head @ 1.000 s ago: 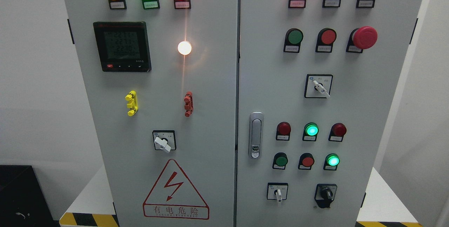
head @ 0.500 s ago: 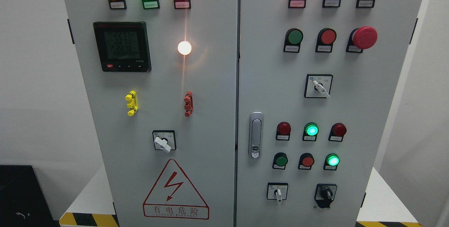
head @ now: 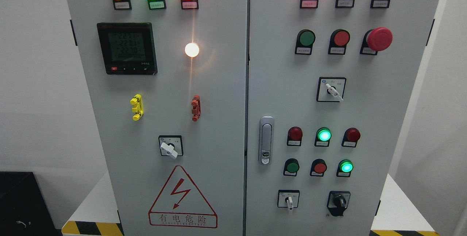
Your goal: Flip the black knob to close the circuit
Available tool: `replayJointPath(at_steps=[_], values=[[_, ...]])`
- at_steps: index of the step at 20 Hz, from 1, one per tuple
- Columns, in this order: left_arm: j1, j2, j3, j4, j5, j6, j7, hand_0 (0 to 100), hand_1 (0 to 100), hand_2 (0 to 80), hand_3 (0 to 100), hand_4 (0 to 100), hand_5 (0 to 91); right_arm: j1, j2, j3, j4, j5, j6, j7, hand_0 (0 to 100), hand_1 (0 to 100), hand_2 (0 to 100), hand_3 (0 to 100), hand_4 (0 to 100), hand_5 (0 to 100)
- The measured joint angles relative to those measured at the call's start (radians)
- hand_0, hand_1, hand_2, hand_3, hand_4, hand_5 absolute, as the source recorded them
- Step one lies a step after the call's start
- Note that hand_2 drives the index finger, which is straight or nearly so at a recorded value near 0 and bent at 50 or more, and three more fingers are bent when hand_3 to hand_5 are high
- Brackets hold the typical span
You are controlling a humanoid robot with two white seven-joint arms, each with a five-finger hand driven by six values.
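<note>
A grey electrical cabinet (head: 219, 93) with two doors fills the head view. The black knob (head: 339, 201) sits at the lower right of the right door, on a light plate, its handle standing roughly upright. Neither of my hands nor any arm shows in the frame.
The right door also carries a white lever switch (head: 289, 201) left of the black knob, another white lever switch (head: 332, 90) higher up, a red mushroom button (head: 379, 39), lit lamps and a metal door handle (head: 266, 140). The left door has a meter (head: 127, 48) and a white switch (head: 170, 147).
</note>
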Motion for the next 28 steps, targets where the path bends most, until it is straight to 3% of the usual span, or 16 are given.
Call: replayJointPath(at_steps=[4,10,28], values=[[0.000,0.000,0.000,0.000,0.000,0.000,0.000,12,56,0.0,0,0,0.0,-0.003,0.007,-0.014,-0.086,0.059,0.013,-0.011,0,5,93,100,99,100],[0.000,0.000,0.000,0.000,0.000,0.000,-0.005,12,56,0.0,0,0,0.0,-0.036,0.021,-0.027,-0.205,0.153,0.049,-0.015,0,3,95,100,100,100],[0.000,0.000,0.000,0.000,0.000,0.000,-0.001,12,56,0.0,0,0,0.0,-0.149,0.047,-0.041,-0.426,0.291,0.146,0.098,0,0,96,100,100,100]])
